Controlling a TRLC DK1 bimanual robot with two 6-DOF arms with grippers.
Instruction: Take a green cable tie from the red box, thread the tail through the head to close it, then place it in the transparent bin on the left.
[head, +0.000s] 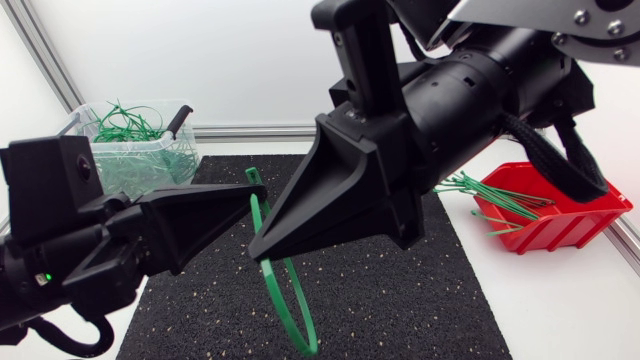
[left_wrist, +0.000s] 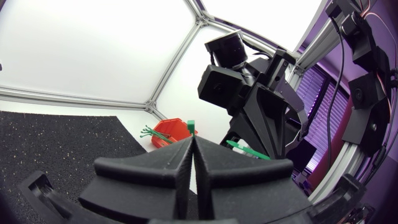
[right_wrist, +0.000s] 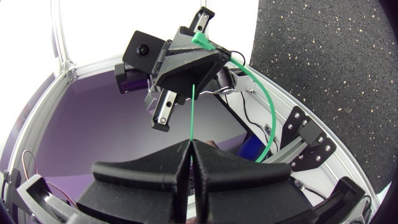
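Note:
A green cable tie (head: 285, 290) hangs in a long loop over the black mat (head: 400, 300), between my two grippers. My left gripper (head: 262, 203) is shut on the end with the head, which sticks out past its fingertips (left_wrist: 191, 126). My right gripper (head: 258, 248) sits just below and right of it, shut on the thin tail (right_wrist: 193, 112). In the right wrist view that tail runs straight ahead toward the left gripper (right_wrist: 186, 53). The red box (head: 555, 215) with more green ties is at the right. The transparent bin (head: 130, 150) holds closed ties at the back left.
The mat covers the table's middle, with white tabletop on both sides. The right arm's bulky wrist (head: 480, 90) hangs over the centre and hides part of the mat and of the red box.

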